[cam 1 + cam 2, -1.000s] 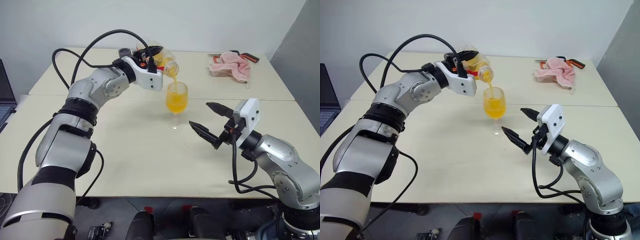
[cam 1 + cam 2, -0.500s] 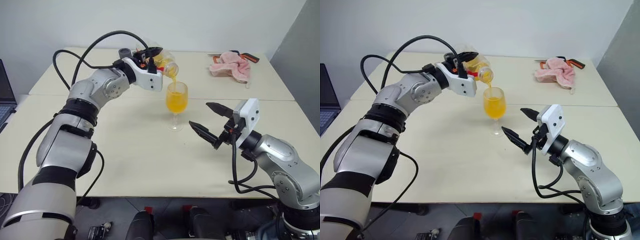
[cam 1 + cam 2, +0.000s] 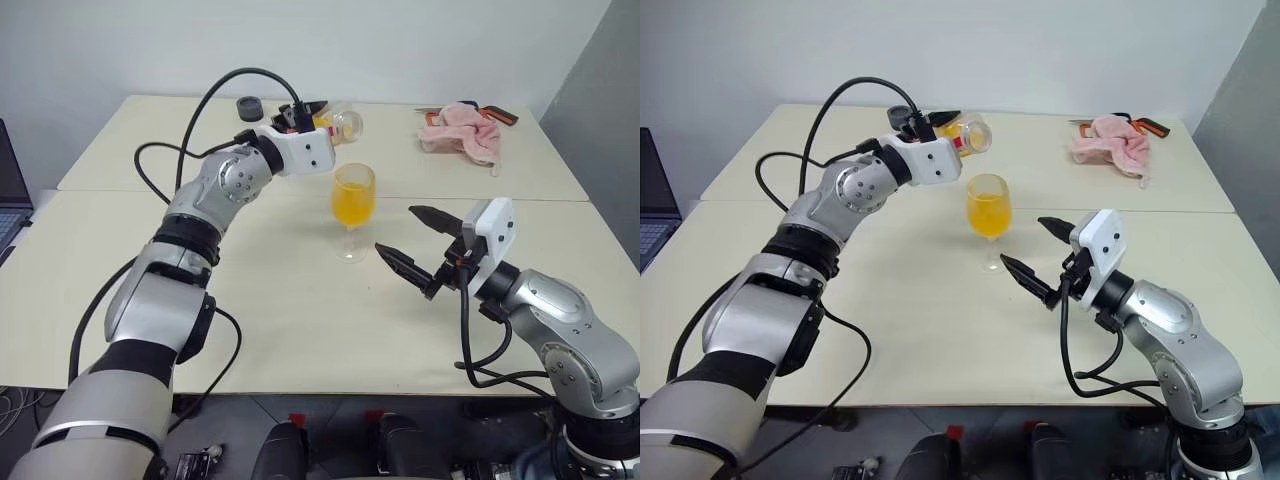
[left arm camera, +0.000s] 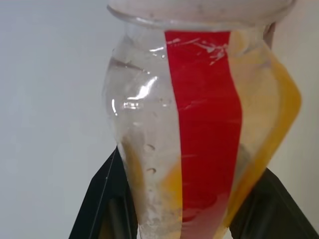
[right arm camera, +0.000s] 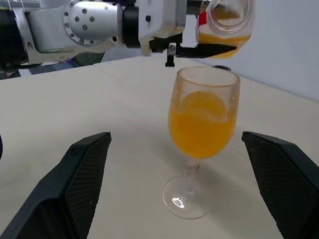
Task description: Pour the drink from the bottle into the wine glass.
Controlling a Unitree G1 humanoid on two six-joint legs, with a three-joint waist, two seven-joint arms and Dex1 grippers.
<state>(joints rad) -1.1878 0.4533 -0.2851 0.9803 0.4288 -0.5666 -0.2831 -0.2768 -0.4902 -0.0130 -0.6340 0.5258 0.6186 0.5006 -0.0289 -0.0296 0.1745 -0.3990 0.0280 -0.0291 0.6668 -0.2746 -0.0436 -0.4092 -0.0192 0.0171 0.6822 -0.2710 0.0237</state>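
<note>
I've got the left gripper [image 3: 312, 108] clamped on the bottle [image 3: 338, 121], holding it up over the far side of the table [image 3: 250, 300], by the wine glass [image 3: 353, 210] and higher than its rim. The bottle lies roughly level, open mouth turned toward the right side of the scene, roughly over the bowl. In the left wrist view the two black fingers [image 4: 102, 199] sit either side of the tapered body, pinching it, red stripe label facing the camera, with a little of the drink [image 4: 279, 119] pooled along one wall. No stream shows from the mouth.

The wine glass stands upright on its foot near the middle of the table, bowl more than half full of orange liquid. It sits apart from both grippers.

My right gripper [image 3: 412, 240] hovers well above the table, just to the right of the glass, pointing at it. Jaws spread wide, nothing between them. In the right wrist view the glass is centred between the two fingers [image 5: 79, 179] but further out, not touching either.

At the far edge: a dark round cap [image 3: 248, 105] left of the bottle, and a pink cloth [image 3: 460, 130] at the far right with a red-handled tool [image 3: 500, 115] just behind it.
</note>
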